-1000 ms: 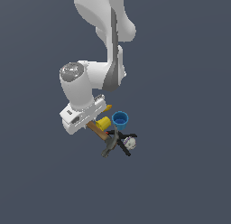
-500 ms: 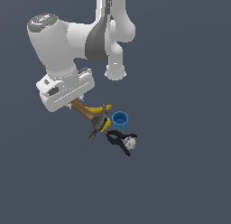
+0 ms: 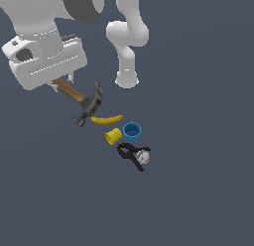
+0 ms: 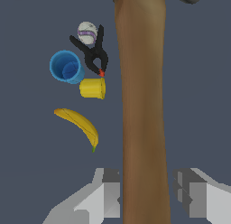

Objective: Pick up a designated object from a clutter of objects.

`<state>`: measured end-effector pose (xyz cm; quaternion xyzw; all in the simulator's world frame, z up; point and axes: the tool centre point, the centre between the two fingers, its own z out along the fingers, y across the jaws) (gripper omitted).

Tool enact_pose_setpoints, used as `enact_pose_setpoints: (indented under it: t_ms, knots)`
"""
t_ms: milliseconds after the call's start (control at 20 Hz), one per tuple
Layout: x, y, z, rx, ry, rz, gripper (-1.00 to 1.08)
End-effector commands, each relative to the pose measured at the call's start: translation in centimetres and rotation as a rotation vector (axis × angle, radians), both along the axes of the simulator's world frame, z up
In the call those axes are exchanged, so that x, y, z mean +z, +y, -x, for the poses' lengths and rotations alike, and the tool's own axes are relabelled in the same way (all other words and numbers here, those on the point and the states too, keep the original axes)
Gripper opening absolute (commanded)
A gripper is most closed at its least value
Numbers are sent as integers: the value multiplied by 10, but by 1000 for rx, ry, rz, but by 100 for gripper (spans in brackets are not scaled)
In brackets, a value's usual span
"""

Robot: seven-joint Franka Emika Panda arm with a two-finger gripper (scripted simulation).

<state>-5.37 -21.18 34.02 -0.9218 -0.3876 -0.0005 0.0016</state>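
The hammer (image 3: 82,102) hangs in the air, its brown wooden handle (image 4: 143,105) held between my fingers and its dark grey claw head (image 3: 91,105) pointing down toward the pile. My gripper (image 3: 62,82) (image 4: 146,196) is shut on the handle, high above the floor at the exterior view's left. Below lie the rest of the clutter: a yellow banana (image 3: 106,119) (image 4: 79,124), a yellow cup (image 3: 113,136) (image 4: 92,88) on its side, a blue cup (image 3: 132,132) (image 4: 66,67), and a black clamp (image 3: 133,154) (image 4: 93,56) with a white ball (image 3: 143,157) (image 4: 87,32).
The white robot base column (image 3: 127,61) stands behind the pile. The floor (image 3: 198,190) is a plain dark grey surface.
The arm has risen and swung toward the exterior view's left, carrying the hammer up off the floor and away from the pile. The other objects stayed where they were.
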Motion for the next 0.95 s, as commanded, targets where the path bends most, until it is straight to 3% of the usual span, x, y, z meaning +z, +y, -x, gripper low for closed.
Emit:
enact_pose_setpoints:
  t_ms: [0, 450, 900]
  knots:
    - [26, -10, 7, 0, -2, 1, -100]
    - [85, -36, 22, 0, -1, 2, -100]
    - [103, -45, 25, 1, 0, 3, -100]
